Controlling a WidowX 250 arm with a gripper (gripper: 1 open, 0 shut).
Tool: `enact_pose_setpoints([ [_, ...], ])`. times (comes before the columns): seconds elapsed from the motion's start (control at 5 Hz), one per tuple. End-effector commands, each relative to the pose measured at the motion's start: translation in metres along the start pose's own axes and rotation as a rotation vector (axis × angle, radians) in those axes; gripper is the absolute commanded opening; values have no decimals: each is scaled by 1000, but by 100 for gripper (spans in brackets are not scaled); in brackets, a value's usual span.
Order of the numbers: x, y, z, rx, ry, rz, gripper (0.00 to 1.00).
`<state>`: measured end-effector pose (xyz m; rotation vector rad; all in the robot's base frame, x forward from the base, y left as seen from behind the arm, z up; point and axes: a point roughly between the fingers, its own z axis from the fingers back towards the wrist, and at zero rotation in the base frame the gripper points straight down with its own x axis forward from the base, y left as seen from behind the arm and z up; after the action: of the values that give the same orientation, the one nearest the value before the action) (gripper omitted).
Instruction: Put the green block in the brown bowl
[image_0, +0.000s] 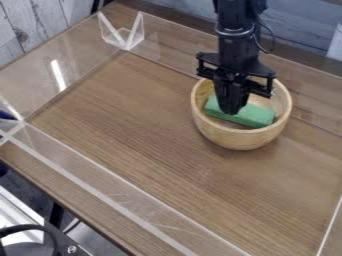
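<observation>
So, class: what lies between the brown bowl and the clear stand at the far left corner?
Only bare wooden tabletop between brown bowl and clear stand, in the camera view.

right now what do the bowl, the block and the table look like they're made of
Bowl: looks like light tan wood, matte, with thick walls; grain is too faint to be sure.
Block: solid bright green, matte, no grain visible; could be painted wood or plastic, cannot tell which.
Table: brown wood or wood-look laminate, with long grain lines and a slight sheen.
</observation>
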<state>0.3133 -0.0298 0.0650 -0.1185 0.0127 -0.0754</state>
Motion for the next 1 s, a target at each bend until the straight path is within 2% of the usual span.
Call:
enact_pose_setpoints([
  [0.0, 11, -5, 18, 4, -57, -16, 100],
  [0.6, 8, -17, 53, 4, -114, -26, 100],
  [0.8, 6, -20, 55, 5, -117, -33, 100],
])
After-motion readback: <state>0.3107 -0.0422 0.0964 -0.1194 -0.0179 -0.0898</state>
